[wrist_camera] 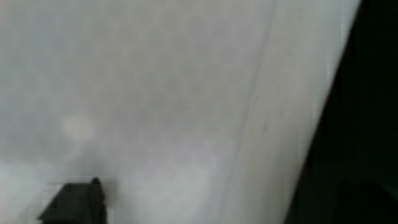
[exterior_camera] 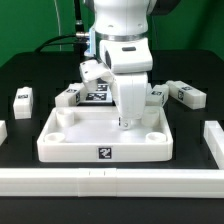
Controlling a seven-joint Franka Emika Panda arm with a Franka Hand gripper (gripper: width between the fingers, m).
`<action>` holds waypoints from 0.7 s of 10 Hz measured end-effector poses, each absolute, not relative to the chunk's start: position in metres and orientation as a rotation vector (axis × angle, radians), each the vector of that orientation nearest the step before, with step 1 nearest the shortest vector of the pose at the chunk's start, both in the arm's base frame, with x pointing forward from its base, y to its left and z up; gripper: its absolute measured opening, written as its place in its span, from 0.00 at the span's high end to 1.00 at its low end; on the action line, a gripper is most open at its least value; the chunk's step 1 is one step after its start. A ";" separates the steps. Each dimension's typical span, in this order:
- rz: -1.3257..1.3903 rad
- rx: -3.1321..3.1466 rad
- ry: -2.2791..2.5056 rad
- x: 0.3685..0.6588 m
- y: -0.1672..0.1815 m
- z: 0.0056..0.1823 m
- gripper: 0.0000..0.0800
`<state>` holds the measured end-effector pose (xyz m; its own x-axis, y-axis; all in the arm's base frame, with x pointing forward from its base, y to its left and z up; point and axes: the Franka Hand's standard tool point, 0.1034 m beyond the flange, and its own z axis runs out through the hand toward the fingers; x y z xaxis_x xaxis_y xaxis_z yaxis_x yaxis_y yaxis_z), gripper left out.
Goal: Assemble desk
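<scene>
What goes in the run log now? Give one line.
fingers: open, low over top | legs: loose, none in sockets

- Exterior view: bright, even light; the white desk top [exterior_camera: 105,140] is almost glaring against the black table [exterior_camera: 20,125], and shadows are soft.
- Wrist view: dim, grey, wholly out of focus.

Blurred desk top [wrist_camera: 143,100], wrist view
</scene>
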<state>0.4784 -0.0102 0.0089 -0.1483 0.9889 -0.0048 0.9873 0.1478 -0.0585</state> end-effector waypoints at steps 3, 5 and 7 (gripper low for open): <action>0.076 -2.046 -2.336 0.478 -0.010 0.009 0.32; 0.077 -2.046 -2.336 0.478 -0.010 0.009 0.58; 0.070 -2.051 -2.339 0.480 -0.011 0.010 0.93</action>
<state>0.4798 -0.0107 0.0097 -0.1308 0.9914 -0.0069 0.9900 0.1302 -0.0535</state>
